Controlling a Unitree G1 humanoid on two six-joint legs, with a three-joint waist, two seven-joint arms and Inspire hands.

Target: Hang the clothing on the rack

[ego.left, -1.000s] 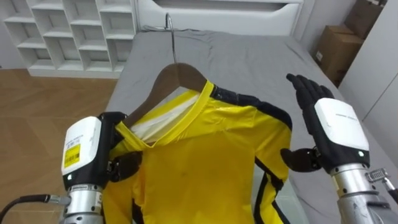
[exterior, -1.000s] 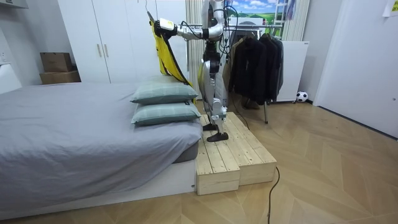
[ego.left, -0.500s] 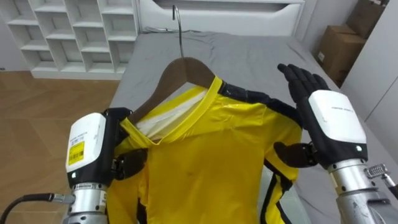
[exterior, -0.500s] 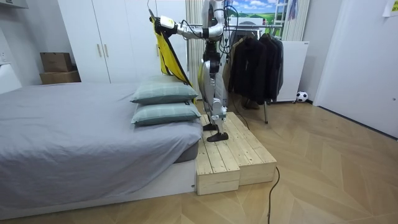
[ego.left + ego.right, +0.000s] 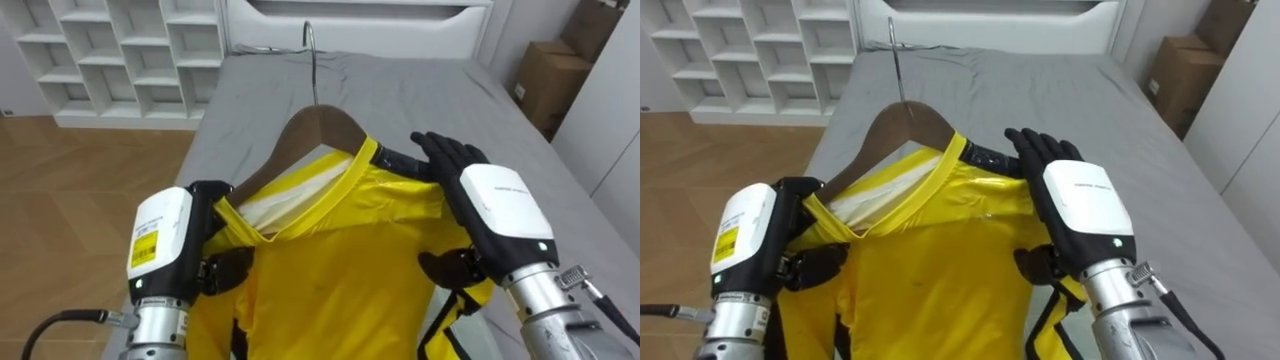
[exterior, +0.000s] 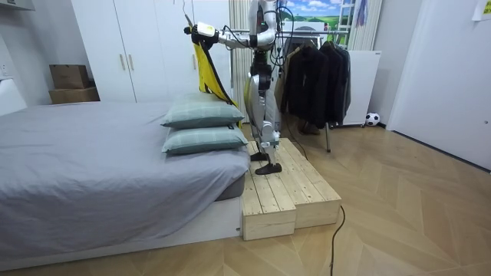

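The yellow shirt (image 5: 330,270) hangs on the wooden hanger (image 5: 322,125), held up in front of the robot. At the hanger's left end the left hand (image 5: 175,245) is clamped on the shirt's shoulder. At its right end the right hand (image 5: 495,215) lies flat on the cloth, fingers straight. The hanger's long axis runs from hand to hand. Its hook (image 5: 311,45) points up and away over the bed (image 5: 430,90), so the left hand likely has to carry it.

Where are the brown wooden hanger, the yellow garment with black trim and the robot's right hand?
brown wooden hanger (image 5: 315,125): left eye view, wood below the hook.
yellow garment with black trim (image 5: 330,270): left eye view, front cloth.
right hand (image 5: 495,210): left eye view, white back plate.
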